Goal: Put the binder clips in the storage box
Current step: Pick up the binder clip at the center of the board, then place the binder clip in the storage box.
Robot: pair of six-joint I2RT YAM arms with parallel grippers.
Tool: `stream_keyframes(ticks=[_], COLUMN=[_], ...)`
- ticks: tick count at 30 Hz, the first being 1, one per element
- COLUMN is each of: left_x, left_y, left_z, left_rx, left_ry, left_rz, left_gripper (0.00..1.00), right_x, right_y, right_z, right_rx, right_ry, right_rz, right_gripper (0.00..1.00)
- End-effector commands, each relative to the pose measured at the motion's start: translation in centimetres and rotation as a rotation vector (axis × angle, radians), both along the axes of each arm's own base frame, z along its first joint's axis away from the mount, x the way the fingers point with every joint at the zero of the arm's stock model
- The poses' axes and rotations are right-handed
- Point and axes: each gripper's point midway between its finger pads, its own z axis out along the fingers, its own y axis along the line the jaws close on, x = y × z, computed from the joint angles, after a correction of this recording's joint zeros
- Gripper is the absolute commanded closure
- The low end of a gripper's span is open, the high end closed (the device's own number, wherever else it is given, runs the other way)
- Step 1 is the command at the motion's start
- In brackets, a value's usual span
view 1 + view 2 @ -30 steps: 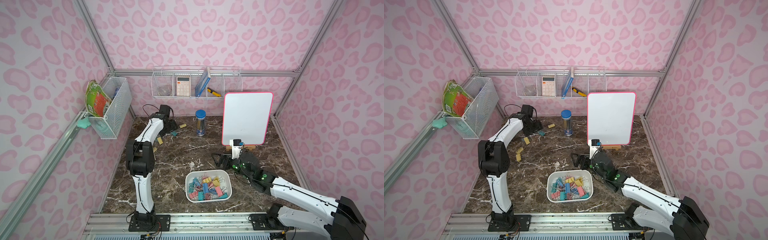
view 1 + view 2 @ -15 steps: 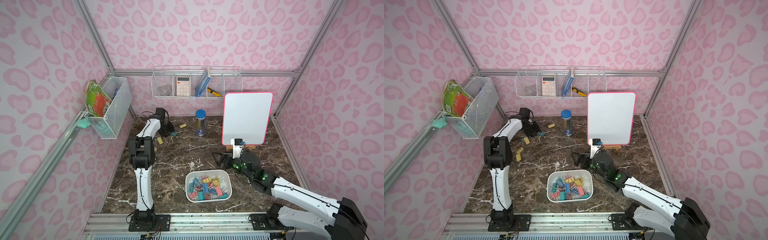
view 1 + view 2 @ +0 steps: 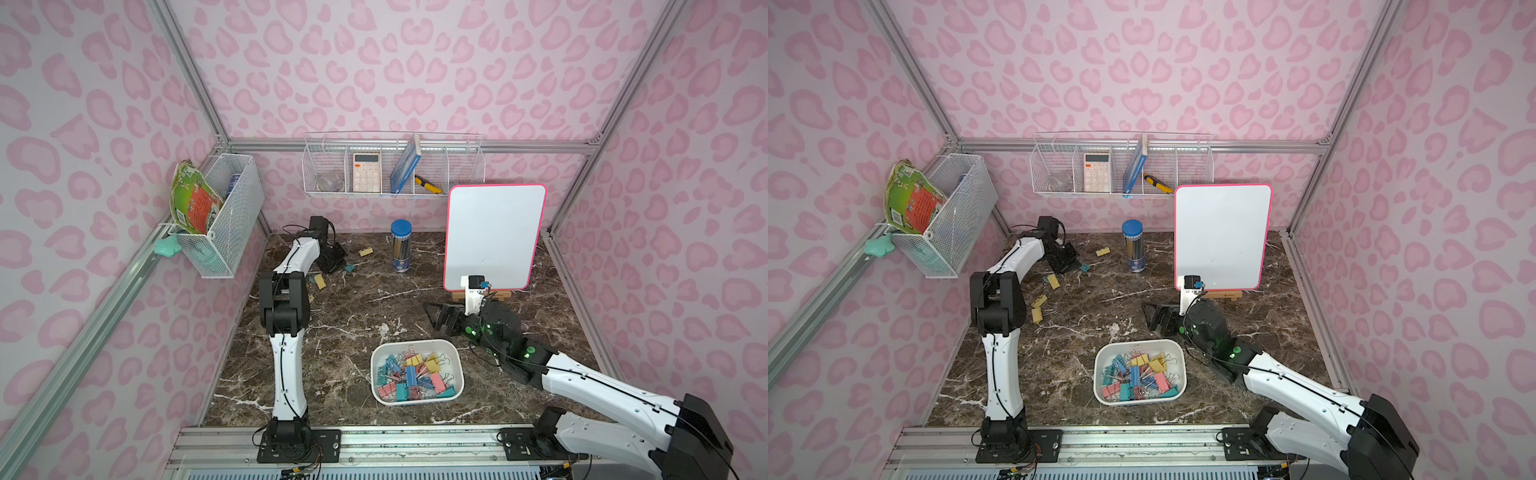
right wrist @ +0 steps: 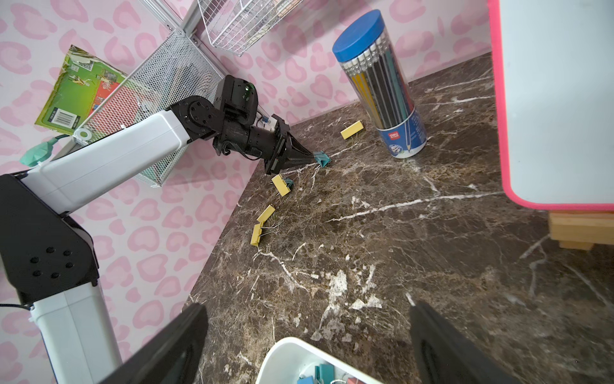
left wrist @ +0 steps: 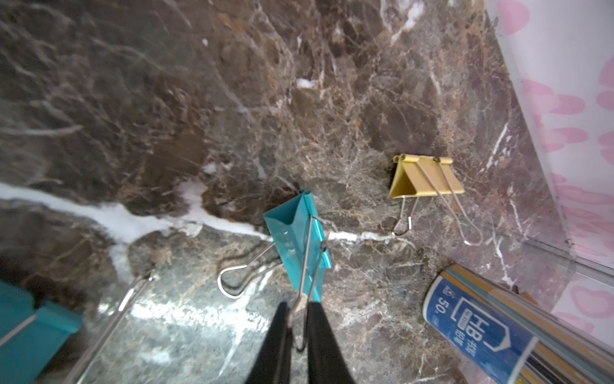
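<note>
Dark brown marble tabletop (image 3: 374, 299), enclosed by pink spotted walls. The storage box (image 3: 415, 342) sits near the front edge, between the two arm bases and closer to the right one. It holds a mixed heap of binder clips (image 3: 415, 374) in pink, teal, blue and yellow.

The left gripper (image 5: 295, 319) is at the far left corner of the table, low over the marble. Its jaws are pressed together on one silver wire handle of a teal clip (image 5: 299, 246). The clip body sits tilted ahead of the fingertips, with its second handle splayed out to the side. Whether the body has cleared the surface cannot be determined.

A yellow clip (image 5: 425, 179) lies just beyond the teal one, apart from it and near the pencil tub (image 5: 481, 332). Along the left wall the right wrist view shows another yellow clip (image 4: 281, 185) touching a second teal clip (image 4: 289, 182). Nearer the front lie two more yellow ones (image 4: 265, 213), close together.

The right gripper (image 4: 307, 309) hovers just behind the box with its jaws spread wide and nothing between them.

A pink-framed whiteboard (image 3: 494, 237) stands upright at the right rear.
</note>
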Motion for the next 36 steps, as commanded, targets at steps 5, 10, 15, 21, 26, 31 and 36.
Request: stream_keyframes(ticks=[5, 10, 15, 21, 26, 31, 36], left_x=[-0.8, -3.5, -9.5, -19.2, -29.3, -36.2, -41.1], left_y=[-2.1, -4.5, -7.9, -13.3, -18.4, -18.3, -18.3], left_z=[3.6, 9.8, 15.9, 21.7, 21.4, 18.4, 14.2], left_rx=[-0.149, -0.277, -0.28, -0.127, -0.122, -0.057, 0.029], left_ry=[-0.041, -0.166, -0.252, -0.395, -0.439, -0.336, -0.2], left_rz=[-0.001, -0.007, -0.089, -0.402, -0.843, -0.959, -1.073], left_gripper=[1.0, 1.0, 1.0, 1.0, 1.0, 1.0, 1.0], right_x=[0.5, 0.8, 1.6, 3.3, 4.9, 5.5, 5.5], right_y=[0.6, 1.0, 0.8, 0.1, -1.6, -2.7, -3.2], right_z=[0.1, -0.3, -1.0, -1.4, -1.6, -1.4, -1.8], right_rx=[-0.005, -0.004, 0.031, 0.046, 0.054, 0.036, 0.026], right_ry=[0.001, 0.009, 0.032, 0.045, 0.048, 0.032, 0.035], right_rz=[0.002, 0.007, -0.004, -0.017, -0.065, -0.091, -0.107], right_gripper=[0.03, 0.03, 0.03, 0.03, 0.03, 0.03, 0.03])
